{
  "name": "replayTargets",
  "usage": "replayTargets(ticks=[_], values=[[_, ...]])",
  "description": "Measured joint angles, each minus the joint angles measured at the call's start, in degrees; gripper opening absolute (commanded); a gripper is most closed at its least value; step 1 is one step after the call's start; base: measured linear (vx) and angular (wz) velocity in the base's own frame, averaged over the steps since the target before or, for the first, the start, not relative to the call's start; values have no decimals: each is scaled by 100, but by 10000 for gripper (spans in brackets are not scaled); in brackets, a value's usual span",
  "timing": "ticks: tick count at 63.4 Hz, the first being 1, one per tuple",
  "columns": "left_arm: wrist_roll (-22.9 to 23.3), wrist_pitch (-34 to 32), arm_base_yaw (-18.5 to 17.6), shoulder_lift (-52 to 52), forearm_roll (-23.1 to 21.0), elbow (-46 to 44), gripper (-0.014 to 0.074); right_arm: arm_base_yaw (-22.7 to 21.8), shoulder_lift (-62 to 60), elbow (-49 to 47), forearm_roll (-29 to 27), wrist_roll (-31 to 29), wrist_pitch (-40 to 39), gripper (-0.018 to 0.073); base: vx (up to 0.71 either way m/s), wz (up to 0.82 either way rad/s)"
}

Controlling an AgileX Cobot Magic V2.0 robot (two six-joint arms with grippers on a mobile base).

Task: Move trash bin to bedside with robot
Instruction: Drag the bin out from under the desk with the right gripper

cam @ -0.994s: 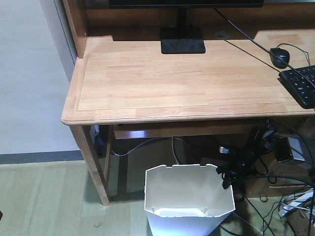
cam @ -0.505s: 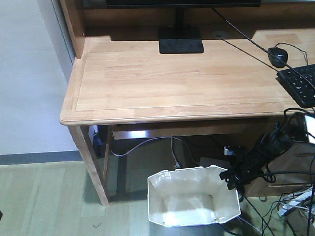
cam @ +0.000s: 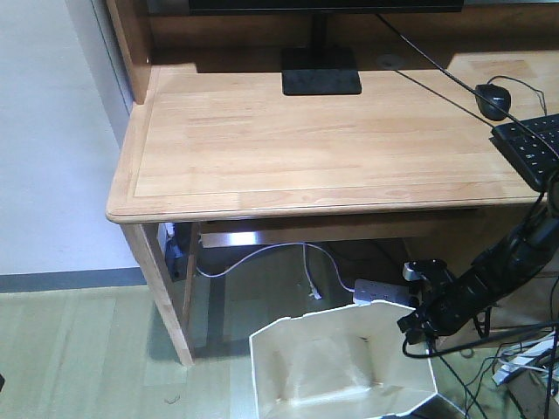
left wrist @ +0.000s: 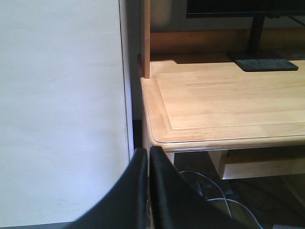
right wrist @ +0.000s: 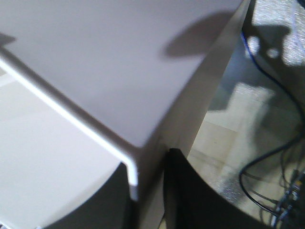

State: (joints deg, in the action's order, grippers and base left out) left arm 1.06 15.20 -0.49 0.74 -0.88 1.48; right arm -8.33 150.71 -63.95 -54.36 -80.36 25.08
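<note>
The white trash bin (cam: 349, 349) is under the light wooden desk's front edge, at the bottom middle of the front view, tilted with its cream inside showing. My right gripper (cam: 417, 325), on a thin black arm with trailing cables, is shut on the bin's right rim. In the right wrist view the bin wall (right wrist: 95, 71) runs between the two black fingers of the right gripper (right wrist: 147, 186). My left gripper (left wrist: 148, 164) is shut and empty, pointing at the desk's left corner and the white wall. The bedside is out of view.
The wooden desk (cam: 306, 148) carries a monitor stand (cam: 320, 83), a mouse (cam: 493, 100) and a keyboard (cam: 533, 148). Its left leg (cam: 166, 297) stands by the white wall (cam: 44, 131). A power strip (cam: 380, 291) and tangled cables (cam: 515, 358) lie under the desk at right.
The bin has tipped and moved nearer and slightly left, showing more of its inside. The right arm has come further into view, still on the rim.
</note>
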Motion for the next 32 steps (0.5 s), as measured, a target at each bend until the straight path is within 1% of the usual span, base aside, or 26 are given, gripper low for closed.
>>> replayTargets(ticks=[4,10,23,32], values=[[0,0,0,0,0,0,-6,6,-126,152,-216,-273,182,-3,0,0],[0,0,0,0,0,0,-6,6,-298,343,-364,-502,492,-3,0,0],[0,0,0,0,0,0,-6,6,-580,493,-432,-645,1005,-3,0,1],[0,0,0,0,0,0,-6,6,-700,493,-432,-703,1160,-3,0,2]])
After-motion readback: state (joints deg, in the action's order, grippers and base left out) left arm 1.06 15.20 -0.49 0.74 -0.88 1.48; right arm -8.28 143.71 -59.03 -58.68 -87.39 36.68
